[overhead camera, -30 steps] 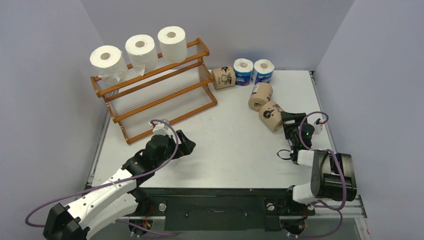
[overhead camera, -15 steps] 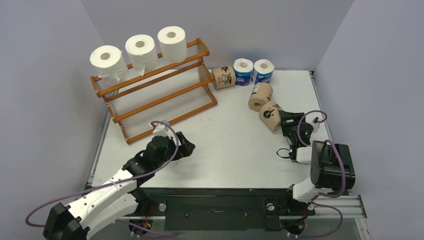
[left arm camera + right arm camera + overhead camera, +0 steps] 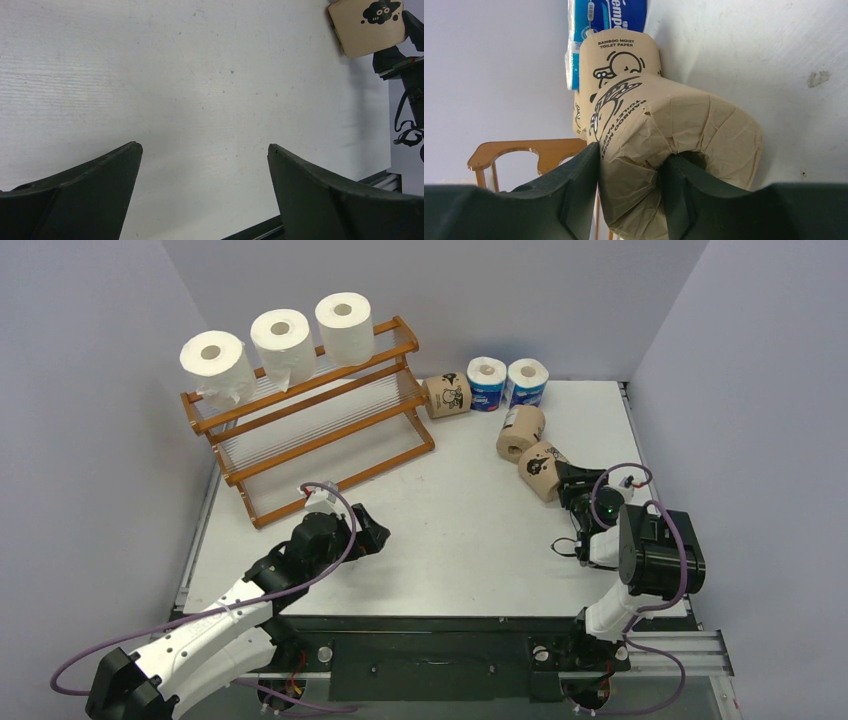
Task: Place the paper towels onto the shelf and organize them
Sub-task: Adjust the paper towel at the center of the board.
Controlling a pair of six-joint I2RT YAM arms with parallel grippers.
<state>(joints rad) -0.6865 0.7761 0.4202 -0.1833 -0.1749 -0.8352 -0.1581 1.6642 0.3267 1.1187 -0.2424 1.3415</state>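
Note:
Three white paper towels [image 3: 281, 337] stand on the top tier of the wooden shelf [image 3: 320, 435] at the back left. On the table lie three brown rolls and stand two blue-and-white ones [image 3: 487, 383]. My right gripper [image 3: 566, 478] grips the nearest brown roll [image 3: 541, 469]. In the right wrist view one finger sits inside that roll's [image 3: 684, 130] core and the other presses its outer wrap, the right gripper [image 3: 633, 151] pinching the wall. My left gripper [image 3: 202, 150] hangs open over bare table, near the shelf's front.
A second brown roll [image 3: 521, 431] lies just behind the gripped one, and a third [image 3: 447, 396] lies beside the blue pair near the back wall. The shelf's two lower tiers hold nothing. Grey walls close in the table on three sides.
My right gripper has closed its fingers onto the wall of the nearest brown roll, and the right arm's elbow has shifted left. The left arm has not moved.

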